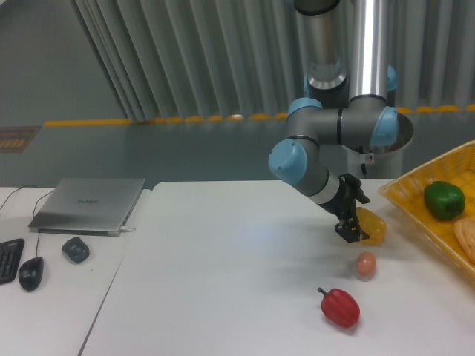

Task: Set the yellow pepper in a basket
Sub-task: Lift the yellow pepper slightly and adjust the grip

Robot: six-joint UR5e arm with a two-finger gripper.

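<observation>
The big yellow basket (415, 204) sits at the right edge of the white table (223, 274). Inside it is a green pepper (444, 199), and a round tan thing (467, 239) is half cut off by the edge. The yellow pepper (369, 228) is outside, on the table near the basket. The gripper (351, 231) is right against it, but I cannot tell if it is squeezing. A small peach-colored egg (365, 265) and a red pepper (341, 307) lie nearer the front.

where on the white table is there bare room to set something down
Bare: the wide stretch of the white table left of the red pepper, out to the seam by the laptop. Crowded: the right side, where the gripper, yellow pepper, small peach ball and basket cluster.
</observation>
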